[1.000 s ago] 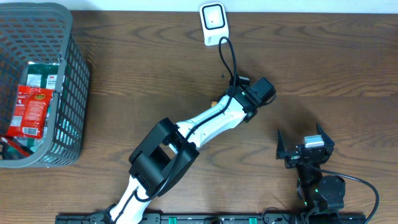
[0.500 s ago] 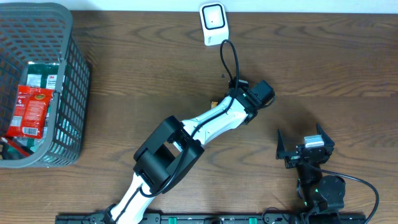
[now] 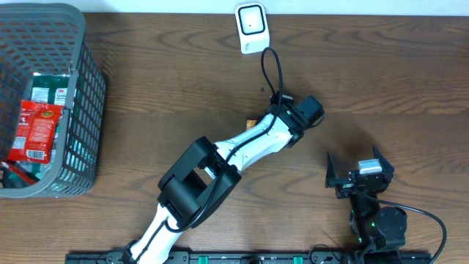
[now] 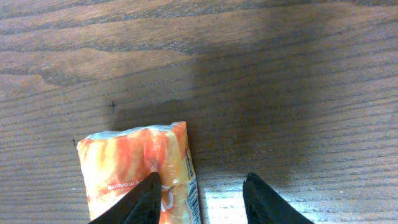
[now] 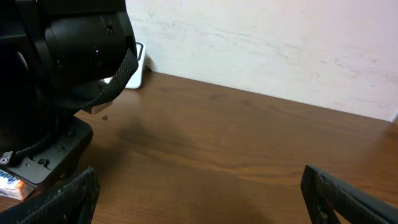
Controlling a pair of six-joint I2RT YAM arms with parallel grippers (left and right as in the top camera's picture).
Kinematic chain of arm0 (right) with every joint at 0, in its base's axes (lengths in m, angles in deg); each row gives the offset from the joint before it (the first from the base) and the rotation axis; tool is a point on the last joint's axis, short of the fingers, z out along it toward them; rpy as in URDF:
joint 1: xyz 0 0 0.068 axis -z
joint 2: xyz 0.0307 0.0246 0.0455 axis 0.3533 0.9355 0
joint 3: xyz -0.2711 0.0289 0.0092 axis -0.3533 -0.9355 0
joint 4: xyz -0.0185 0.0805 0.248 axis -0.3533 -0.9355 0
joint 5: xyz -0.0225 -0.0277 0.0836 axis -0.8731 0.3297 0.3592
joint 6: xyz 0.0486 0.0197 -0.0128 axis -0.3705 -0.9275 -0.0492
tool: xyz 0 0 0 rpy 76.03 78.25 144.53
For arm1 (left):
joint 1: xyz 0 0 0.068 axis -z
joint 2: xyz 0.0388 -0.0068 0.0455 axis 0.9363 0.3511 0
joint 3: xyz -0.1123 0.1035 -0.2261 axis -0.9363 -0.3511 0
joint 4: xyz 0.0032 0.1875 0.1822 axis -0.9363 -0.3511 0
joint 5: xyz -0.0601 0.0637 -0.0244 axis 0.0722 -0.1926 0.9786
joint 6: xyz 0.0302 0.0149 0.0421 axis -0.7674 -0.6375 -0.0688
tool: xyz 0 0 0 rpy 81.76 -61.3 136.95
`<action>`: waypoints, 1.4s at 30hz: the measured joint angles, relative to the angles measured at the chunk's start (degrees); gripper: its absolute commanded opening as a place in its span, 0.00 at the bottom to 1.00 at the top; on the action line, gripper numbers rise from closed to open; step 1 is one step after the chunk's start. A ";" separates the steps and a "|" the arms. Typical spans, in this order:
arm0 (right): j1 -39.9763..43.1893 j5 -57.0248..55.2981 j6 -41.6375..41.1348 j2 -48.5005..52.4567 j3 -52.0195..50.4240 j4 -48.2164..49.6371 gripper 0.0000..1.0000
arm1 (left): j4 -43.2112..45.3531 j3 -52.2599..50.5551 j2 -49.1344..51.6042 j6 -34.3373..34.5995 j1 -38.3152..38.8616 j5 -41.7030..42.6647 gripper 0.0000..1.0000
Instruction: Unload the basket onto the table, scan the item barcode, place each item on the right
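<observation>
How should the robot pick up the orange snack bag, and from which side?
Probably from straight above: the orange snack bag lies flat on the table, so no side is raised to slip under. Pinch across its narrow width, one finger on each long edge, near the middle. The left gripper hangs over one long edge.

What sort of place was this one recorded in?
Probably a mock shop checkout on a bench: a white barcode scanner at the far edge of the wooden table, a grey basket holding packaged goods, and an orange snack packet lying on the wood.
</observation>
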State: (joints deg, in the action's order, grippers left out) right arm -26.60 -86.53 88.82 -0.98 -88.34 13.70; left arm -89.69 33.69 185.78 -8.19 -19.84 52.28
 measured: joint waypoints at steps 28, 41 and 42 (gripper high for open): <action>0.00 0.00 0.00 0.00 0.00 0.00 0.99 | 1.31 -5.29 -2.62 3.37 0.00 -1.40 0.19; 0.00 0.00 0.00 0.00 0.00 0.00 0.99 | 1.33 -5.51 -2.82 4.35 0.13 -1.49 0.36; 0.00 0.00 0.02 0.00 0.00 0.00 0.99 | 1.36 -5.51 -2.82 4.33 0.13 -1.49 0.35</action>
State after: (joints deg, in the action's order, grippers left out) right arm -26.60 -86.53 88.84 -0.98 -88.34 13.70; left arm -88.33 28.19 182.96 -3.86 -19.71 50.80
